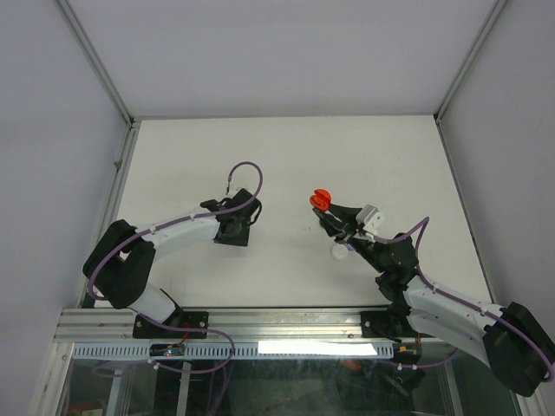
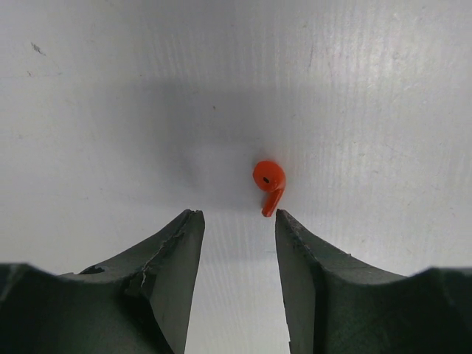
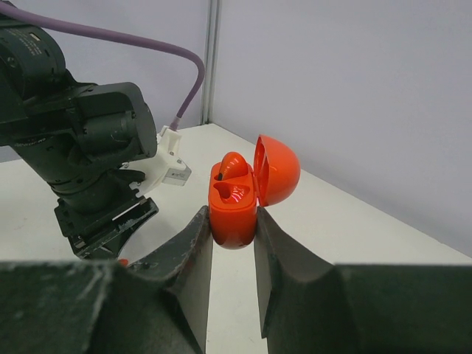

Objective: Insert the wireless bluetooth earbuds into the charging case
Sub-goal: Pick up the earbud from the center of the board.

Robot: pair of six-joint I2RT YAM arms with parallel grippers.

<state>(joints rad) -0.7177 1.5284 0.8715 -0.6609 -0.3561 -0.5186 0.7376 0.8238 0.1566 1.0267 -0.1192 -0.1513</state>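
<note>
Worktop [image 1: 286, 156] is white with walls on three sides. Left arm [image 1: 173, 232] reaches to the middle, slightly toward the left edge. Right arm [image 1: 434, 299] reaches to the middle from the right edge side.

Left gripper [image 2: 236, 214] points down, jaws apart, holding nothing. Right gripper [image 3: 232, 214] is clamped on the red case [image 3: 234, 198], which looks lifted off the surface. Its lid [image 3: 279, 169] is flipped up and the mouth faces the left arm.

Loose red earbud [image 2: 269, 184] lies flat on the worktop just ahead of the left fingers. Its stem tip is almost at one finger, off-centre from the gap.

Step, as I read it: picking the loose earbud, with the case presented open. Next move needs a sideways shift to centre the gap on the earbud, then down and close. It's tiny and slick, so a skewed pinch could flick it away. After that, align it stem-first into the free well.

Unclear:
- One well looks filled by a seated bud [image 3: 232, 166]; can't confirm.
- The other well isn't visible.
- Top view hides the loose earbud under the left gripper.
- Small white blob [image 1: 338, 253] beside the right arm; can't identify.
</note>
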